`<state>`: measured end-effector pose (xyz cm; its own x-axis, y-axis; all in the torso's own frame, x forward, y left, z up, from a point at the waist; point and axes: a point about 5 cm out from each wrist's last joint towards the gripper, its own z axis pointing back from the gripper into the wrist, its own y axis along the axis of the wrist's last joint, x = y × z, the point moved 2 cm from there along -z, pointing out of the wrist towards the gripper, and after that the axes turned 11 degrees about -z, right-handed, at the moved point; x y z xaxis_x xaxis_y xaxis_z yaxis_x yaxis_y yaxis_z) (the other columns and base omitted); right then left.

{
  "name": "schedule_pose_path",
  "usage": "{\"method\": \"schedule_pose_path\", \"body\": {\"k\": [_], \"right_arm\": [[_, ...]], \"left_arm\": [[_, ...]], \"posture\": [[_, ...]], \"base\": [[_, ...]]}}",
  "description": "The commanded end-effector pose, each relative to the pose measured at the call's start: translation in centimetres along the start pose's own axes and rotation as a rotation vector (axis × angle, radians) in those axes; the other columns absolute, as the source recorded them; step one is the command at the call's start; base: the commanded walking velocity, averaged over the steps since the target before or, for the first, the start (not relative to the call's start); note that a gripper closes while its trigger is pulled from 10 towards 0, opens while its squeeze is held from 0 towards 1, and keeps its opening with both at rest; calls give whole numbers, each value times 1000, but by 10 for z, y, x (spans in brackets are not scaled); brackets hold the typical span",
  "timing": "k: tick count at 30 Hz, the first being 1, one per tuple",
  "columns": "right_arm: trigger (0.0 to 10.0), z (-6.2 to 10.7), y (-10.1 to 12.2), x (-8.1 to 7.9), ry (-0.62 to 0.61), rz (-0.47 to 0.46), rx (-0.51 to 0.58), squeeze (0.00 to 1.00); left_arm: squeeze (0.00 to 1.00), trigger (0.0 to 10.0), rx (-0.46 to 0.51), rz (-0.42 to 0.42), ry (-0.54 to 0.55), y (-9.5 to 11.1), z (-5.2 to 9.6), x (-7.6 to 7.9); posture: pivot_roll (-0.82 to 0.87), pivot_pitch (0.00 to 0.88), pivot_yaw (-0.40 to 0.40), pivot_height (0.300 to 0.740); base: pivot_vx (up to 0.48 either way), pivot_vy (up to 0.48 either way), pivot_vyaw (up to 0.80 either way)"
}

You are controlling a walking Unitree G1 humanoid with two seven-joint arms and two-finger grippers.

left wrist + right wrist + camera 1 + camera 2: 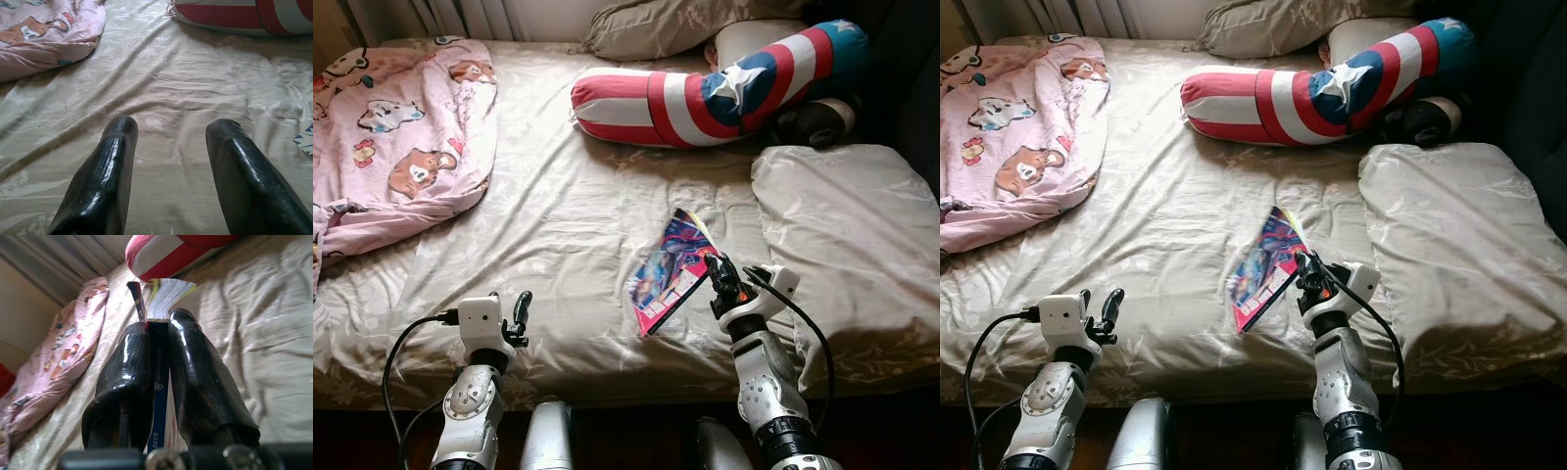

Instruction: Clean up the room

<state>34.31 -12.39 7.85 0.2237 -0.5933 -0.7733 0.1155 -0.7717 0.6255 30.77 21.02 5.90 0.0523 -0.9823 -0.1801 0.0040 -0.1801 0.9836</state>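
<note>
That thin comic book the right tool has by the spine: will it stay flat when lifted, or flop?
Probably flops: the book is thin and soft-covered, and its pages already fan apart beyond the right tool. Likely light for its size. The glossy cover may slip, though the fingers clamp the spine, its stiffest part.

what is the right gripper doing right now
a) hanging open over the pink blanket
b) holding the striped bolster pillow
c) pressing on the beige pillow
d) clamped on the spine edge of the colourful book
d: in the right wrist view the right gripper has its two black fingers closed on the book, pages fanning out past the tips, above the beige bed sheet.
</note>
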Motion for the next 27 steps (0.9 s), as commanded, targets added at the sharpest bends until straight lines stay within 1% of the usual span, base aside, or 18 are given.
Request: {"method": "schedule_pose_path", "body": {"k": [1, 8, 17, 23, 25, 27], "right_arm": [[10000, -6, 9, -11, 56, 1, 31, 0], [10000, -7, 9, -12, 63, -7, 28, 0], [10000, -7, 4, -14, 82, -21, -1, 0], [10000, -8, 4, -17, 105, -57, 7, 0], [10000, -8, 4, -16, 100, -59, 7, 0], [10000, -8, 7, -12, 80, -89, 21, 0]], "left_arm": [[0, 10000, -10, -1, -8, -1, 2, -1], [0, 10000, -10, -3, -13, -1, 2, 0], [0, 10000, -8, -4, -21, -1, 1, 1], [0, 10000, -8, -6, -25, -1, 1, 1], [0, 10000, -11, -12, -37, -1, 0, 3], [0, 10000, -13, -14, -42, -2, 0, 3]], "posture": [[73, 152, -27, 632], [72, 152, -27, 632], [74, 149, -25, 632], [74, 145, -22, 632], [80, 143, -21, 632], [79, 141, -19, 632]], "base": [[0, 0, 0], [217, 0, 0], [297, 0, 0], [312, 0, 0], [0, 0, 0], [0, 0, 0]]}}
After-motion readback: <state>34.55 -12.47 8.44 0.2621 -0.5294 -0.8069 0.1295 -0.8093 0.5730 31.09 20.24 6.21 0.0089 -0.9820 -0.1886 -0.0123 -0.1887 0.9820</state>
